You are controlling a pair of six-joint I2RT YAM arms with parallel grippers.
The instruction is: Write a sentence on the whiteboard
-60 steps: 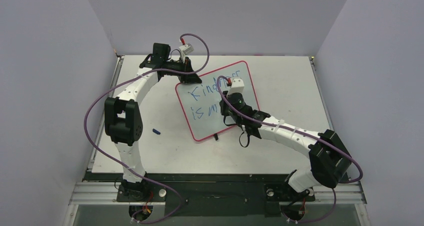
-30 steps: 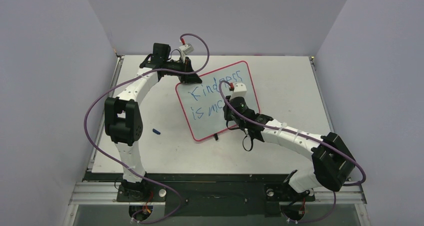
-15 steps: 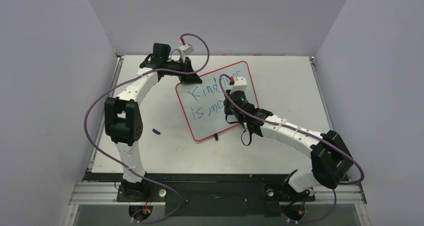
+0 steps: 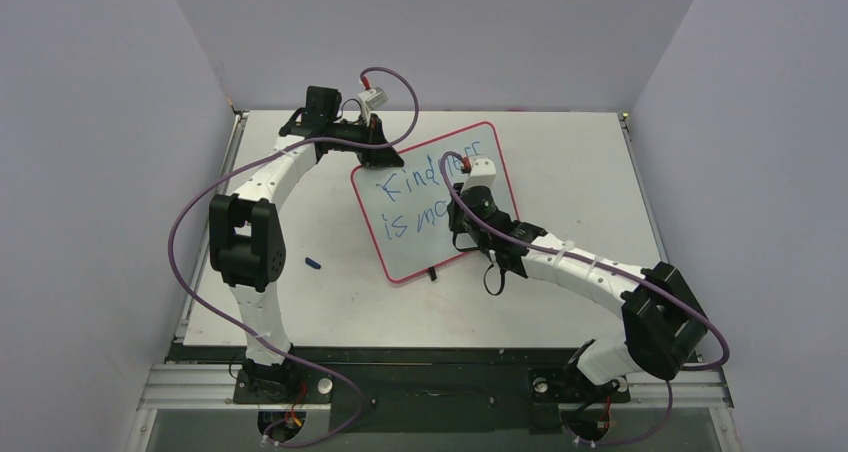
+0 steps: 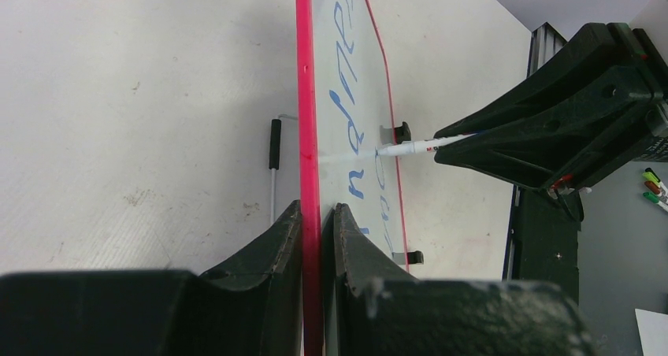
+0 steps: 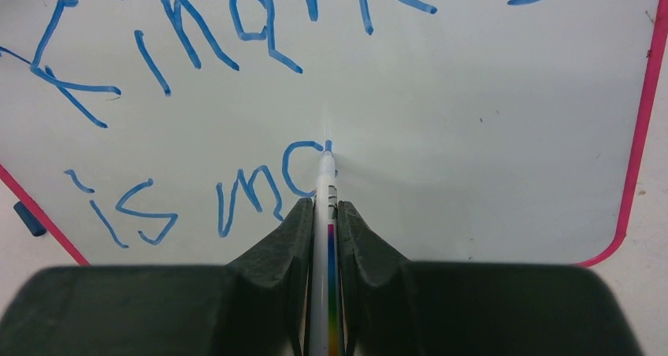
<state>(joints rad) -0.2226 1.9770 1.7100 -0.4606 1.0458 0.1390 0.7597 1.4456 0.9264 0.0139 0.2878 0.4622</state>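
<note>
The whiteboard [image 4: 405, 237] lies tilted mid-table, white with a thin red rim [image 5: 306, 120] and black clips. Blue marker letters read "Kindness" over "is mc" [image 6: 252, 194]; the top view [image 4: 410, 219] hides part of them behind the right arm. My left gripper [image 5: 317, 214] is shut on the board's red far-left edge. My right gripper [image 6: 326, 210] is shut on a white marker [image 6: 324, 175], its tip touching the board at the top of the half-drawn last letter. The marker also shows in the left wrist view [image 5: 417, 146].
A small blue marker cap [image 4: 313, 263] lies on the table left of the board. Grey walls close in left, right and behind. The right arm's purple cable [image 4: 470, 222] loops over the board. Spare markers [image 5: 654, 187] lie off the table's edge.
The right gripper with the marker shifted slightly over the second line, first toward the near edge, then back up, and the last curved letter after "m" was drawn. The left arm and the board stayed still.
</note>
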